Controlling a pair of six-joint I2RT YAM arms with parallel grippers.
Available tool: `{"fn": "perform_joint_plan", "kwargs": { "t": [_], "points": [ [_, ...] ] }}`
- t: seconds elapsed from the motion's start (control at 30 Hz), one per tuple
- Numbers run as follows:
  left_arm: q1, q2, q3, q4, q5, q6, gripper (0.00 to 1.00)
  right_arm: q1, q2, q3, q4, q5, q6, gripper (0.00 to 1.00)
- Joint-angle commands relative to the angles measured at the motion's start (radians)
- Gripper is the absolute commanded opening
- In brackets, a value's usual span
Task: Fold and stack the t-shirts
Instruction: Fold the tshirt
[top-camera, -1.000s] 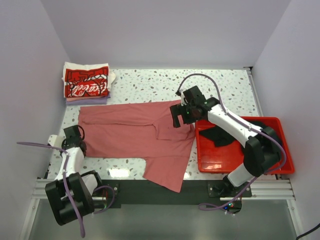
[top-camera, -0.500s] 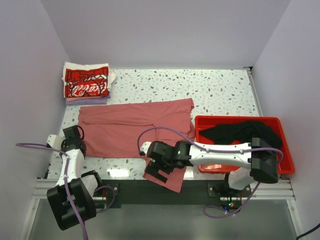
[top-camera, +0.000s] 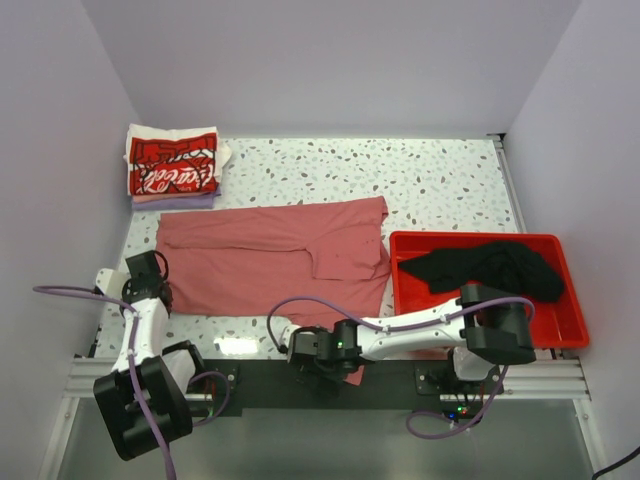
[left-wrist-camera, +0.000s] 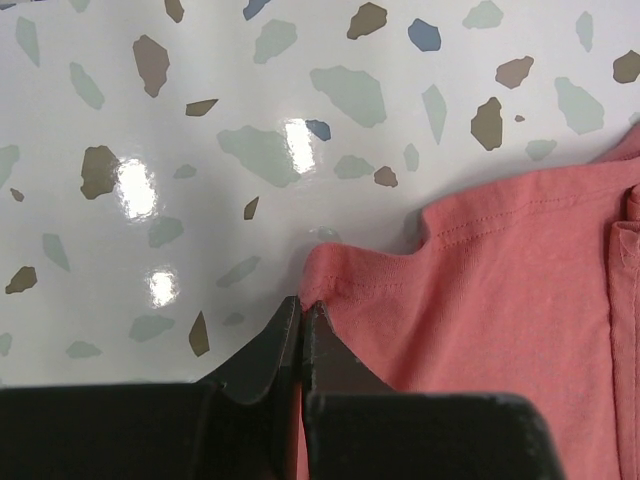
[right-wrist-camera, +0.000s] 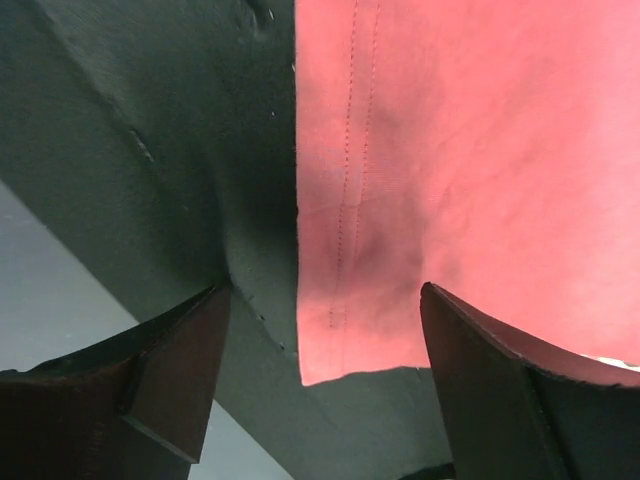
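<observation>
- Dusty-red t-shirt (top-camera: 265, 262): it lies partly folded on the table (top-camera: 440, 170). Its near sleeve end hangs over the dark front strip (top-camera: 250, 385), directly between the fingers of my right pincer (right-wrist-camera: 322, 288).
- Right pincer: released, jaws wide, one finger on either side of the sleeve end. I see no contact with the cloth.
- Left pincer (left-wrist-camera: 301, 305): clenched, tips at the shirt's left edge. I cannot tell whether cloth is caught between them.
- Step in hand, in my judgement: take the near sleeve end for the next fold.
- To do it well, I advance until the stitched hem sits deep in the jaws before closing.
- I then lift only enough to clear the table and carry the sleeve end toward the far edge, with the left side kept anchored so the cloth does not drag.
- Count, t-shirts loose: one dusty-red, and one black t-shirt (top-camera: 490, 268) lying in the red bin (top-camera: 480, 330), well to the right of the right pincer.
- Count, folded stack (top-camera: 172, 165): one, far beyond the left pincer. A Coca-Cola print is on top with at least two layers beneath, exact number not readable.
- Count, other: one bin, two pincers.
</observation>
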Motion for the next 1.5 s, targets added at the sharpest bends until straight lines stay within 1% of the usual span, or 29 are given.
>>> {"fn": "perform_joint_plan", "kwargs": {
  "t": [0.0,0.07,0.1,0.17,0.2,0.27,0.3,0.33,0.4,0.43,0.47,0.7,0.83,0.97,1.03,1.13,1.3,1.47],
  "points": [
    [0.008,-0.011,0.035,0.022,0.004,0.021,0.00,0.004,0.013,-0.018,0.042,0.031,0.040,0.77],
    [0.008,-0.012,0.035,0.022,0.007,0.021,0.00,0.002,0.033,-0.029,0.044,0.049,0.054,0.76],
    [0.008,-0.012,0.035,0.022,0.008,0.024,0.00,0.001,0.041,-0.030,0.042,0.073,0.063,0.70],
    [0.008,-0.012,0.033,0.022,0.010,0.023,0.00,-0.001,0.053,-0.039,0.033,0.116,0.074,0.64],
    [0.007,-0.012,0.033,0.023,0.010,0.024,0.00,-0.001,0.056,-0.043,0.034,0.121,0.080,0.53],
    [0.008,-0.011,0.032,0.025,0.013,0.024,0.00,-0.008,0.053,-0.053,0.048,0.123,0.083,0.45],
    [0.008,-0.011,0.033,0.025,0.015,0.024,0.00,-0.011,0.049,-0.055,0.051,0.123,0.085,0.35],
    [0.008,-0.009,0.035,0.027,0.018,0.027,0.00,-0.016,0.046,-0.056,0.048,0.141,0.085,0.32],
    [0.007,-0.007,0.036,0.027,0.018,0.029,0.00,-0.021,0.030,-0.049,0.037,0.173,0.086,0.21],
    [0.008,-0.006,0.036,0.023,0.019,0.029,0.00,-0.025,0.023,-0.046,0.018,0.217,0.088,0.00],
    [0.008,-0.006,0.036,0.023,0.019,0.027,0.00,-0.030,0.020,-0.035,0.007,0.242,0.092,0.00],
    [0.008,-0.017,0.052,0.011,0.031,0.026,0.00,-0.080,-0.043,0.017,-0.045,0.291,0.062,0.00],
    [0.008,-0.014,0.064,0.011,0.058,0.029,0.00,-0.137,-0.082,0.068,-0.091,0.325,0.036,0.00],
    [0.008,0.019,0.096,-0.006,0.054,0.029,0.00,-0.232,-0.111,0.129,-0.114,0.325,0.008,0.00],
    [0.008,0.049,0.114,-0.012,0.062,0.029,0.00,-0.252,-0.108,0.158,-0.137,0.343,-0.020,0.00],
    [0.007,0.078,0.142,-0.016,0.076,0.027,0.00,-0.327,-0.095,0.221,-0.159,0.363,-0.047,0.00],
    [0.007,0.104,0.190,0.000,0.102,0.033,0.00,-0.422,-0.080,0.278,-0.154,0.353,-0.115,0.00],
    [0.005,0.144,0.225,0.036,0.154,0.058,0.00,-0.507,-0.025,0.355,-0.157,0.353,-0.173,0.00]
  ]
}}
